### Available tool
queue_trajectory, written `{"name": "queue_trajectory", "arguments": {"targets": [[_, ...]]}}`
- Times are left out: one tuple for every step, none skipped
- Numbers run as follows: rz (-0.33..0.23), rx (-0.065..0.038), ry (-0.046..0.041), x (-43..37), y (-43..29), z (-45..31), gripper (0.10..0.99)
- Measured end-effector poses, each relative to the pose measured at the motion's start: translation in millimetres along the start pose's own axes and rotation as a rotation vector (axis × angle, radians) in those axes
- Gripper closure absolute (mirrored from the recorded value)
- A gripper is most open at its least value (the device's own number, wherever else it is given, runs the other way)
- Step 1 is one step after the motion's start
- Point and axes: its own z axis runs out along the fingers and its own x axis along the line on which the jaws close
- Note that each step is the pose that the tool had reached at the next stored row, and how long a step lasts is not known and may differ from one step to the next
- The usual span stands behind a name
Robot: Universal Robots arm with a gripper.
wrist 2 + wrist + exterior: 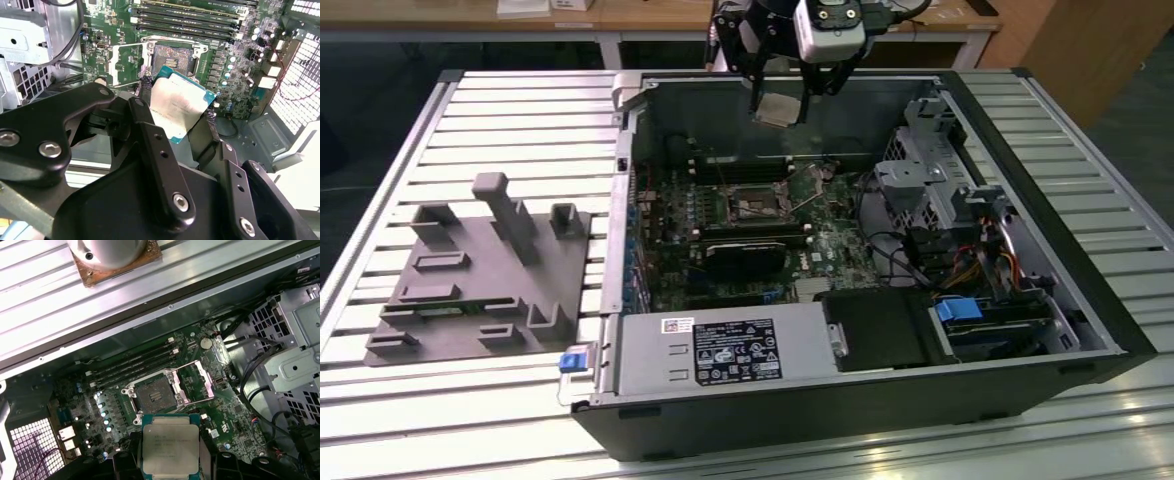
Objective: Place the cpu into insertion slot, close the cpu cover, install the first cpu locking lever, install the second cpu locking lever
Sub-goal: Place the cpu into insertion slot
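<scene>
My gripper (783,98) hangs above the far side of the open computer case (1067,300), shut on the cpu (777,110). In both wrist views the cpu (177,107) (170,449) shows as a square chip with a silvery top and green edge, pinched by its sides between the black fingers (145,107). Below it on the motherboard lies the insertion slot (154,395) (173,60) (754,208), bare and dark. The cpu cover (197,382) (122,62) is swung open beside the slot. The cpu is well above the slot, not touching it.
Memory slots (135,365) run alongside the socket. A black module (747,255), a power supply (720,350) and a metal drive cage (934,185) with cables crowd the case. A grey fixture (474,270) sits on the slatted table (520,110) at the exterior view's left.
</scene>
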Motion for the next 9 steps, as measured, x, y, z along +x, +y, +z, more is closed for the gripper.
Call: {"name": "queue_trajectory", "arguments": {"targets": [[0.001,0.0,0.0,0.0,0.0,0.0,0.545],[0.001,0.0,-0.0001,0.0,0.0,0.0,0.545],[0.002,0.0,-0.0002,0.0,0.0,0.0,0.545],[0.003,0.0,-0.0002,0.0,0.0,0.0,0.545],[0.004,0.0,-0.0003,0.0,0.0,0.0,0.545],[0.004,0.0,-0.0004,0.0,0.0,0.0,0.545],[0.005,0.0,-0.0004,0.0,0.0,0.0,0.545],[0.006,0.0,-0.0005,0.0,0.0,0.0,0.545],[0.007,0.0,-0.0006,0.0,0.0,0.0,0.545]]}}
